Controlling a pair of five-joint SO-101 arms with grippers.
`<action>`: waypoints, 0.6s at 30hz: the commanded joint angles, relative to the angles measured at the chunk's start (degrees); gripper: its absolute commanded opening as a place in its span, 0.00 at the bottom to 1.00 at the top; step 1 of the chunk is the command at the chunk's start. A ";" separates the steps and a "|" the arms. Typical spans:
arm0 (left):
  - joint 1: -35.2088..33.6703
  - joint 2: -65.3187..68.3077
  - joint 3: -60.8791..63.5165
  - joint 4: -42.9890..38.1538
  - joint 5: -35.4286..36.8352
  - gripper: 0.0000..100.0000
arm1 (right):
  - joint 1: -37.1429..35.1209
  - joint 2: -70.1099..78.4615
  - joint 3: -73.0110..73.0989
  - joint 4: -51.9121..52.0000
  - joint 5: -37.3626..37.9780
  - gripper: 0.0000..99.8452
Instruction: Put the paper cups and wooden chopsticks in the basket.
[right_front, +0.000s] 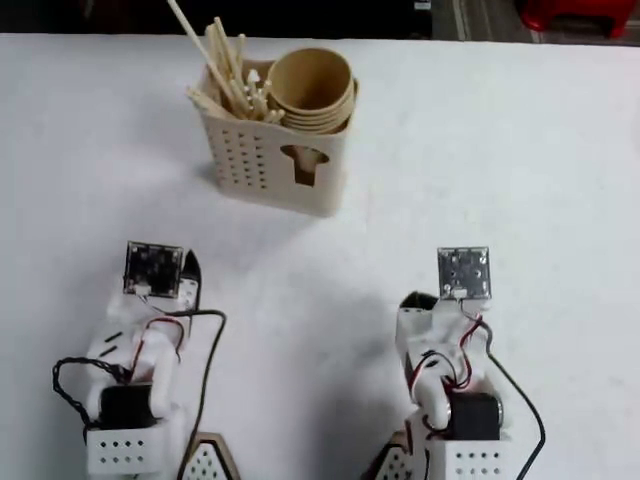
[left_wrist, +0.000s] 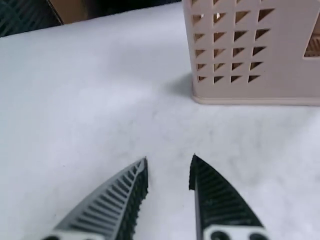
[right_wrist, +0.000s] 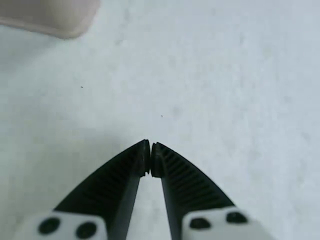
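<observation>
High view: one cream, perforated basket stands upright on the white table, towards its far side. One nested stack of paper cups sits in the basket's right half, mouths up; four or so rims show, but the exact count is unclear. A bundle of wooden chopsticks stands in the left half with its long axes near upright, fanning up and away to the left. One stick juts farther than the rest. They are too crowded to count. Two arms lie at the near edge, well apart from the basket, the left arm and the right arm.

Left wrist view: the left gripper hangs over bare table, fingers parted and grasping nothing, with a basket corner ahead.

Right wrist view: the right gripper is clenched, tips touching with nothing between them. A basket corner is ahead.
</observation>
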 joint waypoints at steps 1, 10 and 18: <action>0.66 -0.66 -0.26 6.86 -0.44 0.15 | 2.42 -0.57 3.25 -1.19 0.00 0.02; 0.40 -0.66 -0.26 21.19 -0.53 0.15 | 5.85 -0.48 6.15 -0.84 0.00 0.02; 0.40 -0.66 -0.26 27.87 -0.35 0.15 | 6.90 -0.48 6.15 7.78 -0.18 0.02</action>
